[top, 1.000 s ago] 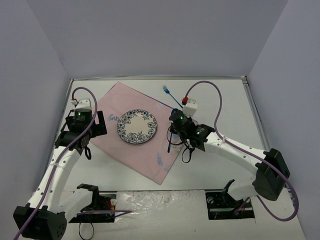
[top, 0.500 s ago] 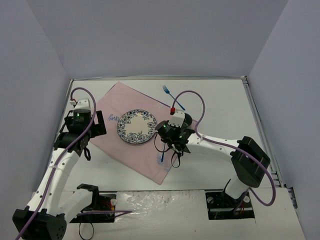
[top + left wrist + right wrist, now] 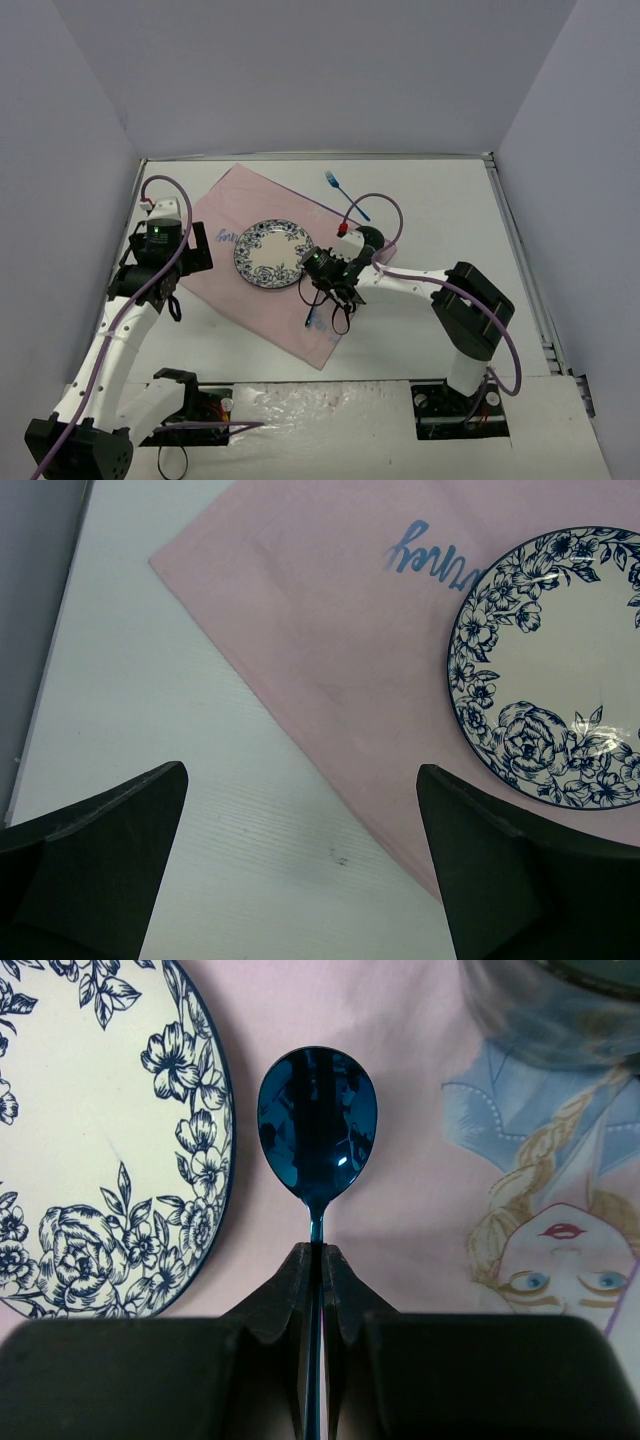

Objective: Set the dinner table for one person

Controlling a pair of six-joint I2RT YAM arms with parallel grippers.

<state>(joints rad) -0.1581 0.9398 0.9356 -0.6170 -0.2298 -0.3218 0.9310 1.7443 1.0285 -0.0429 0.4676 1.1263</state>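
The white dinner table holds a pink embroidered cloth with a blue-flowered plate on it. My right gripper is shut on the handle of a blue spoon, held just right of the plate's rim over the cloth. In the right wrist view the gripper pinches the spoon's neck. A blue fork lies on the table behind the cloth. My left gripper is open and empty over the table, left of the cloth and the plate.
An embroidered girl's face is on the cloth to the right of the spoon. Pale grey walls enclose the table on three sides. The arm bases stand at the near edge.
My right arm has moved left with the spoon, from the cloth's right edge to beside the plate's right rim. The left arm has not moved.
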